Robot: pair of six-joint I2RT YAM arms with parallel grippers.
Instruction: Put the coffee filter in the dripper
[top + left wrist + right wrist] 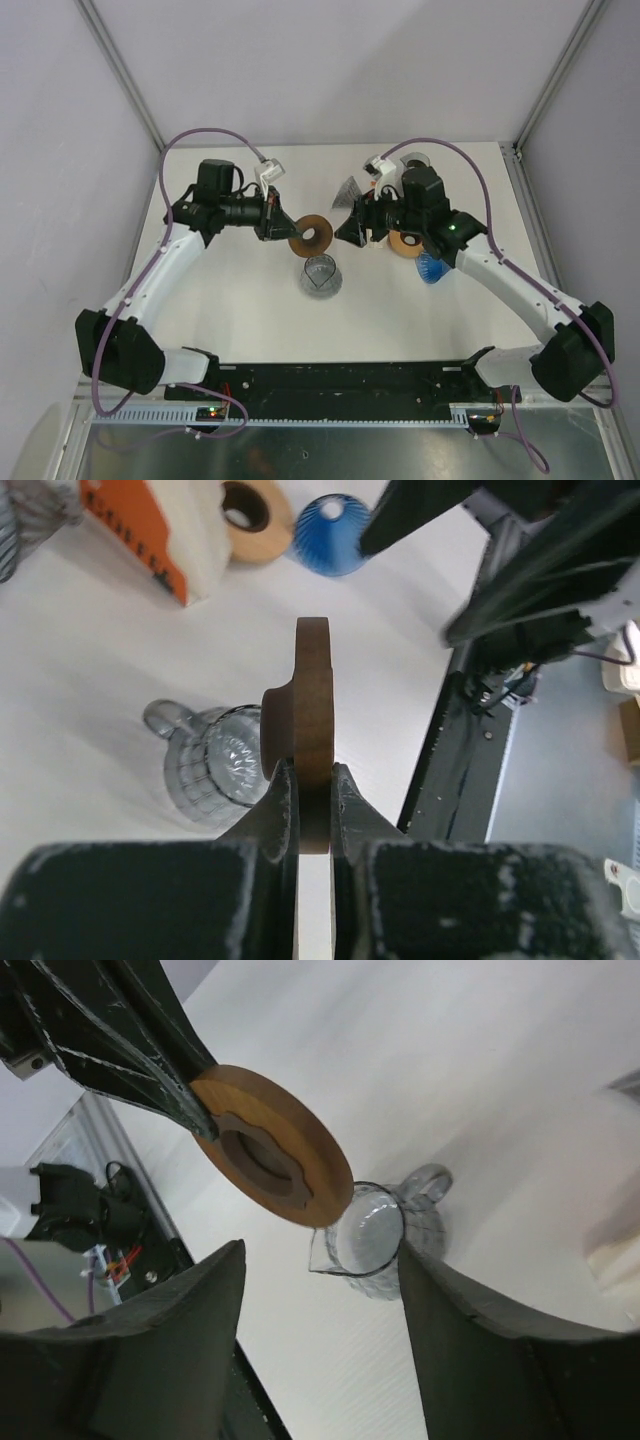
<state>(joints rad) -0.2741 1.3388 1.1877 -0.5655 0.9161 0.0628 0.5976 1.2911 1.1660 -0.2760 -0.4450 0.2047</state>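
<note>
- Two grippers, neither on the filter: left gripper (312,775) pinches a wooden ring (313,680) by its rim, right gripper (320,1260) jaws wide, empty.
- The pale fan, a clear ribbed dripper, lies on the table (230,300) just behind the right gripper.
- Thin paper: light, floppy, creases easily. Pinch one edge gently.
- Glass jug (322,275) sits between the arms.

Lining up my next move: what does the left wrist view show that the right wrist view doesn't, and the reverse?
Only left wrist: an orange-and-white box, a tan ring and a blue ribbed cone on the table beyond. Only right wrist: the recessed face of the wooden ring. Both: that wooden ring clamped in the left end effector, with the glass cup near it.
</note>
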